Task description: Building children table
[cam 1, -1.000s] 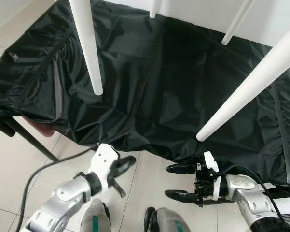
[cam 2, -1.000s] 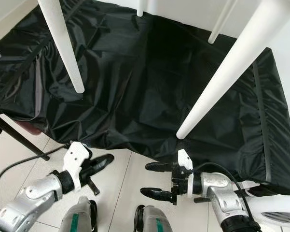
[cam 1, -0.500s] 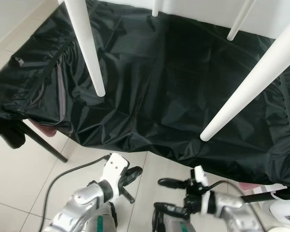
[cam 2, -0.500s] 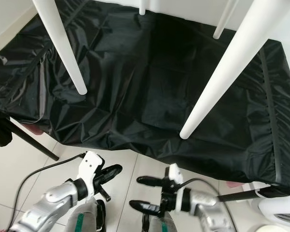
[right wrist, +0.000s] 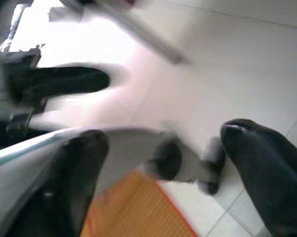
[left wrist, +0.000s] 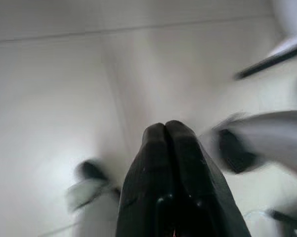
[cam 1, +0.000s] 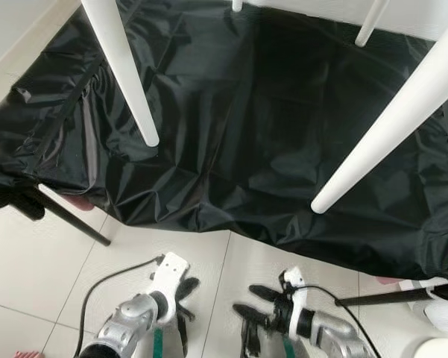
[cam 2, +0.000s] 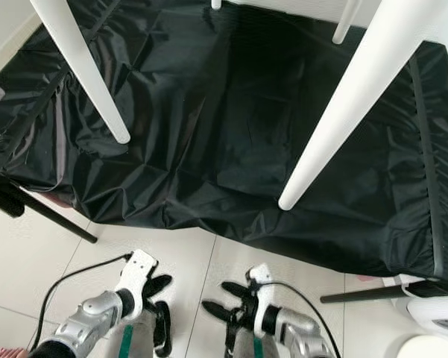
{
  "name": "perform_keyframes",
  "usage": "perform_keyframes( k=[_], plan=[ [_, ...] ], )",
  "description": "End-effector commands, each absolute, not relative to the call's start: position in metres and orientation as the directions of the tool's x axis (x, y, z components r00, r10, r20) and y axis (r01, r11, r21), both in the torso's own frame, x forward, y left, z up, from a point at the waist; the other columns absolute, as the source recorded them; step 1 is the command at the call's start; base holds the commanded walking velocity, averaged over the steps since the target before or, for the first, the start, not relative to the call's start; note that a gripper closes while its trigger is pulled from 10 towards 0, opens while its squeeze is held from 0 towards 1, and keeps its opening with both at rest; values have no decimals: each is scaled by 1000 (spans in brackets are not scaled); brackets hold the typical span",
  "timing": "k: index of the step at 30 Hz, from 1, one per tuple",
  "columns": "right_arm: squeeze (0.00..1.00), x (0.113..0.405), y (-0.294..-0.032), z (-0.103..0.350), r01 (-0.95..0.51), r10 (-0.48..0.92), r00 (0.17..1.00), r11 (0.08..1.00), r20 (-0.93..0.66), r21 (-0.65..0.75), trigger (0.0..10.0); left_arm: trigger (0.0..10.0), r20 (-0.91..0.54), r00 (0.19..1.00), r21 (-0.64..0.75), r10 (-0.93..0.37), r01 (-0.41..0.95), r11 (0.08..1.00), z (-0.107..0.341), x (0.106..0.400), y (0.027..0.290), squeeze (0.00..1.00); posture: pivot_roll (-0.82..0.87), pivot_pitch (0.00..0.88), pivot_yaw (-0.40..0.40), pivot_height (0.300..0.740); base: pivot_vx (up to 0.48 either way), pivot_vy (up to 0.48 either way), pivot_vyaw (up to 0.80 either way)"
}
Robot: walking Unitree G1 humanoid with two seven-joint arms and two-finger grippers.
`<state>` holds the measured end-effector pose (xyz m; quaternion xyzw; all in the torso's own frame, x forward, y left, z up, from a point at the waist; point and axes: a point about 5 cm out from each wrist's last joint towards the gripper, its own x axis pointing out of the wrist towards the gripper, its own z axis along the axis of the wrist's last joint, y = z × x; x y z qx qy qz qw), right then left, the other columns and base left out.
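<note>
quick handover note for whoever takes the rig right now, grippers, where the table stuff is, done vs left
Left gripper: shut, empty, low over the tiled floor.
Right gripper: open, empty, low beside it.
White table legs stand on the black sheet ahead; the near right leg slants.
Done: four legs look fitted; I cannot tell how firmly.
Left: neither gripper touches the table; check the legs.

Bright, even daylight; soft sheen on black sheet [cam 1: 268, 134] toward 9 o'clock; wrist views heavily motion-blurred.
</note>
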<state>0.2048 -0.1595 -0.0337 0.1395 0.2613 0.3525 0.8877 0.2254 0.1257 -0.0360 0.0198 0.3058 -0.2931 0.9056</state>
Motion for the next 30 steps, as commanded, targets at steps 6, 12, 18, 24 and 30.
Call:
perform_keyframes(
  k=[6, 12, 18, 24, 30],
  plan=[
    [0, 185, -201, -68, -113, 273, 704, 954, -655, 277, 10000, 10000, -759, 630, 12, -163, 264, 964, -74, 189, 177, 0, 62, 184, 4, 740, 0, 0, 0],
    [0, 174, -209, -75, -50, 190, 675, 976, -713, 213, 10000, 10000, -778, 621, 36, -97, 199, 979, -79, 182, 184, 0, 71, 174, -10, 740, 0, 0, 0],
    [0, 158, -211, -86, -7, 94, 606, 994, -790, 113, 10000, 10000, -812, 583, 32, -37, 107, 994, -87, 172, 183, 0, 76, 162, -18, 740, 0, 0, 0],
    [0, 153, -212, -90, -9, 35, 583, 999, -812, 36, 10000, 10000, -811, 584, 31, -22, 81, 996, -90, 168, 176, 0, 76, 112, -34, 740, 0, 0, 0],
    [0, 152, -209, -91, -25, -9, 583, 999, -813, -28, 10000, 10000, -818, 575, 32, 4, 40, 999, -93, 162, 178, 0, 63, 50, -23, 740, 0, 0, 0]
  ],
)
